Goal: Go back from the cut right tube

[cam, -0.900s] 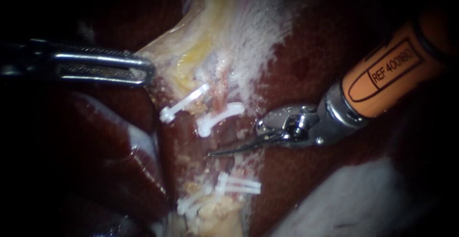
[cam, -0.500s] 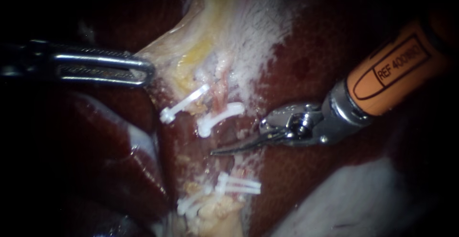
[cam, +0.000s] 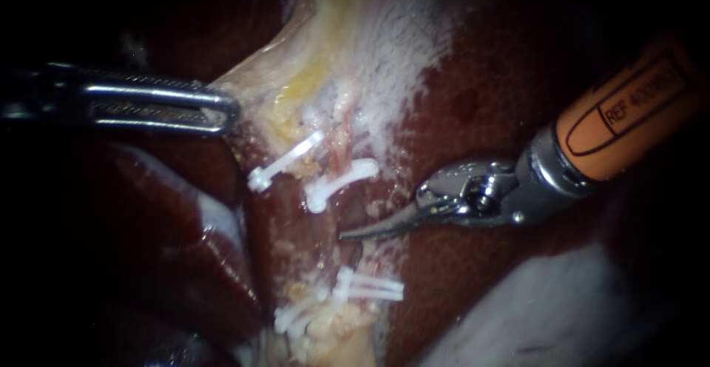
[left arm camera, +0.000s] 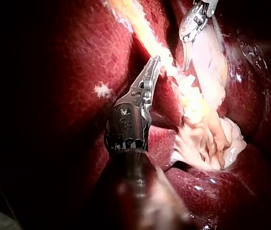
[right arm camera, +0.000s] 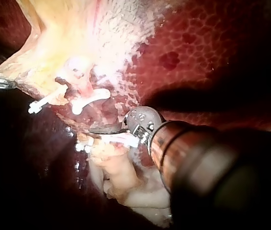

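**A:** Where does the cut right tube sit?

**B:** Take the white clip [cam: 342, 180] as the mark. The cut right tube [cam: 339, 143] shows a pink stump just above that clip. Its other end lies below the clip, under a pair of clips [cam: 372, 287]. A dark gap separates the two ends.

**A:** And the right instrument?

**B:** The right instrument [cam: 345, 234] comes in from the right of the clip, its orange shaft over the liver [cam: 481, 78]. Its end effector is two thin curved blades, lying together with nothing between them. The tip is just below the clip, at the gap (whether it touches the tissue there, I cannot tell).

**A:** The left one?

**B:** The left instrument [cam: 224, 108] is well to the left of the clip and a little above it. Its end effector is closed on the edge of the pale tissue [cam: 310, 56], which is drawn to a point at the tip. The left wrist view agrees: the jaws lie together on that yellowish strand.

**A:** Anything else near the mark?

**B:** A second clip [cam: 285, 158] sits just to its left, slanting the same way.
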You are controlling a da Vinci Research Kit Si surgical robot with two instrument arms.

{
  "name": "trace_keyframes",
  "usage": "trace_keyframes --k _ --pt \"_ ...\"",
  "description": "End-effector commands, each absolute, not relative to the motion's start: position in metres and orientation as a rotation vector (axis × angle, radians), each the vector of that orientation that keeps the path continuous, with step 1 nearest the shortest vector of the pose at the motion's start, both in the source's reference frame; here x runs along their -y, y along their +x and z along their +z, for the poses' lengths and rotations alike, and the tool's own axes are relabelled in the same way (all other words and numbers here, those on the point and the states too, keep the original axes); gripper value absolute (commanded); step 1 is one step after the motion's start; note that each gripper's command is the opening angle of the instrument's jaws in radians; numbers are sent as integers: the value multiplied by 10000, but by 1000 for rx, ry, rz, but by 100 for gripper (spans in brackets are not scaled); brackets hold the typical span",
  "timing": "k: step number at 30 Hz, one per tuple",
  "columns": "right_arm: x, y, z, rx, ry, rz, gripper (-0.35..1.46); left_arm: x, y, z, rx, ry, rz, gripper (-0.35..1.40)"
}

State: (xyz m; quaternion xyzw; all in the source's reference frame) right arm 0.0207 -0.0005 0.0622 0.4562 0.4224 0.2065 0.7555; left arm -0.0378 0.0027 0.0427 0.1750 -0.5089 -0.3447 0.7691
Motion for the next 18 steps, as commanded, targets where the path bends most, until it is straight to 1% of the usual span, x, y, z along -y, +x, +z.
trace_keyframes --k 1,4,6,7,14,18 --pt "4 206 622 -925 990 445 41 -27 -378 427 1104 380 -748 -35" --pt "5 205 622 -926 987 448 44 -26 -378 427 1104 379 -748 -35" --pt "5 205 622 -933 976 443 54 -26 -378 427 1104 379 -748 -35" --pt "5 205 622 -933 976 443 56 -26 -378 427 1104 379 -748 -35" --pt "4 198 621 -938 970 440 54 -26 -378 427 1104 379 -748 -35" --pt "2 180 617 -948 958 440 54 -25 -378 430 1104 378 -747 -35"
